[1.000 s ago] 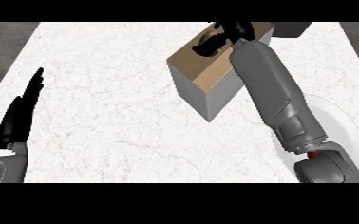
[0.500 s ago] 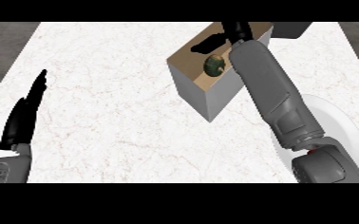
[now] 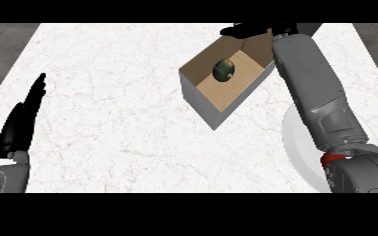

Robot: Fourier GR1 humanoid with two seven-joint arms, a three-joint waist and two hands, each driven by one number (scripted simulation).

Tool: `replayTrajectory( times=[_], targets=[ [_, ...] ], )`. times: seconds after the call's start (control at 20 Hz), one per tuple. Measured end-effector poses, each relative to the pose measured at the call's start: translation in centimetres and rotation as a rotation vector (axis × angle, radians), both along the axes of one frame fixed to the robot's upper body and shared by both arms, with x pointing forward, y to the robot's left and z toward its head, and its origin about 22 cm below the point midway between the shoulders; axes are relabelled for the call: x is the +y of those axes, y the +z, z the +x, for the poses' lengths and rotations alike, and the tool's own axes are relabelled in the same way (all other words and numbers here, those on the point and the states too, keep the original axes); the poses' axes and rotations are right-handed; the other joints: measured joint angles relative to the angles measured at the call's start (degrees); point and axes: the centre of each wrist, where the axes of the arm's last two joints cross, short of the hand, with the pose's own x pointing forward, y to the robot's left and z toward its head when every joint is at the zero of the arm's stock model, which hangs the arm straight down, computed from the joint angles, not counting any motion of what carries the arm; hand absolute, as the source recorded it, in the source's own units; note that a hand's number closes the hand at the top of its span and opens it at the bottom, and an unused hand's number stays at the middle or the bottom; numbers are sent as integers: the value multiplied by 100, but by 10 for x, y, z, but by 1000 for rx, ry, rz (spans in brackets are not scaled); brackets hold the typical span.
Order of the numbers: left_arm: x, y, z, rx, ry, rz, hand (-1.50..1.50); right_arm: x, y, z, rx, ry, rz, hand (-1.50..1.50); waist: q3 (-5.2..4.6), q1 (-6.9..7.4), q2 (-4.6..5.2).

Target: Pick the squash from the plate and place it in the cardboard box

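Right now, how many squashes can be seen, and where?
1. The squash lies inside the box, near its middle, left of the right forearm. The plate is partly hidden by that arm, so another could be unseen there.

The right forearm (image 3: 317, 95) is a long grey shell, built of a broad smooth upper segment and a narrower, darker grey segment below it, with seams between the panels. At about five o'clock a red ring (image 3: 334, 158) shows where the forearm meets a rounded dark grey joint housing (image 3: 354, 177). The right hand (image 3: 251, 29), at one o'clock, is black with a slightly glossy surface. The left hand (image 3: 22, 117), at nine o'clock, is likewise black, slim and tapering to a point. Beneath it, at seven o'clock, a short stretch of the grey left forearm (image 3: 11, 177) shows, with a lighter, whitish edge near the wrist.
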Motion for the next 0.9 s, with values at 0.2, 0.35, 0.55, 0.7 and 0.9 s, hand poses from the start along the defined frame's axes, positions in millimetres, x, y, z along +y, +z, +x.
replayTrajectory(
  times=[0.2, 0.35, 0.55, 0.7, 0.9],
  targets=[
    [4, -1, -1, -1, 10, 1, 0, -54, 9, 0, -9, -22, 67, -150, -1, -47, -11],
    [4, -1, -4, -1, 15, 2, 0, -97, 13, -5, -4, -52, 85, -150, 0, -76, -21],
    [7, -6, -7, -7, 25, 3, 0, -158, 9, -22, 4, -85, 89, -150, 0, -101, -24],
    [7, -5, -5, -8, 22, 3, 0, -192, 8, -34, 3, -97, 75, -150, 1, -97, -22],
    [2, -9, -8, -5, 19, -1, 0, -238, 10, -55, 23, -89, 48, -150, 3, -77, -15]
  ],
)
